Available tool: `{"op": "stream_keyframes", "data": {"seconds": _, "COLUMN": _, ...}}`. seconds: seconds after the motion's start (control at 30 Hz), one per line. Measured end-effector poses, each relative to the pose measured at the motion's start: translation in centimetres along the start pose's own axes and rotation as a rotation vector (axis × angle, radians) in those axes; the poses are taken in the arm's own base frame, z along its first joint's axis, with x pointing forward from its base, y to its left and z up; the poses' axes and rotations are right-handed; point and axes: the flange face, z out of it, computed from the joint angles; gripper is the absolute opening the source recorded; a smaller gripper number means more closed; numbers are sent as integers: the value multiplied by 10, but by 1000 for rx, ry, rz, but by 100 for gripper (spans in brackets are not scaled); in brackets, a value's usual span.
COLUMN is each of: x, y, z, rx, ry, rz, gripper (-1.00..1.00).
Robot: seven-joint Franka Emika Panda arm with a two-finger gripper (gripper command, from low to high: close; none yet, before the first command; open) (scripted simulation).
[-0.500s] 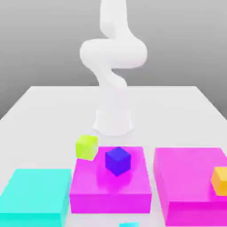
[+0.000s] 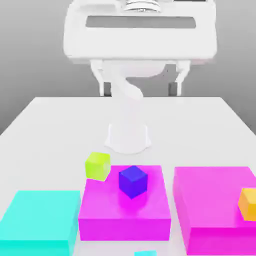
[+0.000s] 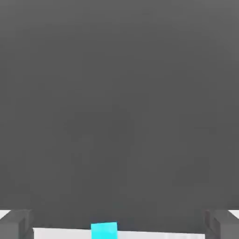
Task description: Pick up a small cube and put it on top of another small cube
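The white tabletop (image 2: 45,125) carries everything, with the arm's base (image 2: 128,135) planted at its middle toward the far side, so that all the blocks lie within reach in front of it. Nearest the camera in the exterior view, the tool (image 2: 139,82) is seen high above the scene, its broad white body filling the upper part and its two fingers (image 2: 104,80) set wide apart; nothing is held between them. That spread is judged to be preparation for a grasp not yet begun.

Two large magenta blocks are set side by side: one in the middle (image 2: 125,212), the other at the exterior view's right (image 2: 215,200). A large flat cyan block (image 2: 40,220) lies at the exterior view's left.

The another small cube (image 2: 133,181), dark blue-violet, rests tilted on top of the middle magenta block, so the stack must be built at that raised level. A yellow-green cube (image 2: 97,165) sits on that block's far left corner, and an orange cube (image 2: 248,203) is perched on the right magenta block.

The small cube (image 3: 103,230), cyan, is seen in the hand view between the finger tips on the tabletop, and at the bottom edge of the exterior view (image 2: 145,253), in front of the middle magenta block. It is untouched.
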Motion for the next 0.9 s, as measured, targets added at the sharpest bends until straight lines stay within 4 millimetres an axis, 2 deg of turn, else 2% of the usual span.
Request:
{"op": "stream_keyframes", "data": {"seconds": 0.23, "x": -22, "y": 7, "z": 124, "rx": -114, "ry": -129, "rz": -27, "gripper": 0}}
{"op": "stream_keyframes", "data": {"seconds": 0.47, "x": -65, "y": 36, "z": 242, "rx": -225, "ry": -258, "rz": -51, "gripper": 0}}
{"op": "stream_keyframes", "data": {"seconds": 0.6, "x": -83, "y": 51, "z": 298, "rx": -239, "ry": -274, "rz": -54, "gripper": 0}}
{"op": "stream_keyframes", "data": {"seconds": 0.63, "x": -86, "y": 54, "z": 310, "rx": -240, "ry": -275, "rz": -54, "gripper": -100}}
{"op": "stream_keyframes", "data": {"seconds": 0.8, "x": -87, "y": 54, "z": 310, "rx": -239, "ry": -275, "rz": -54, "gripper": -100}}
{"op": "stream_keyframes", "data": {"seconds": 0.83, "x": -88, "y": 56, "z": 315, "rx": -240, "ry": -275, "rz": -54, "gripper": -100}}
{"op": "stream_keyframes", "data": {"seconds": 0.9, "x": -84, "y": 52, "z": 303, "rx": -240, "ry": -275, "rz": -54, "gripper": -100}}
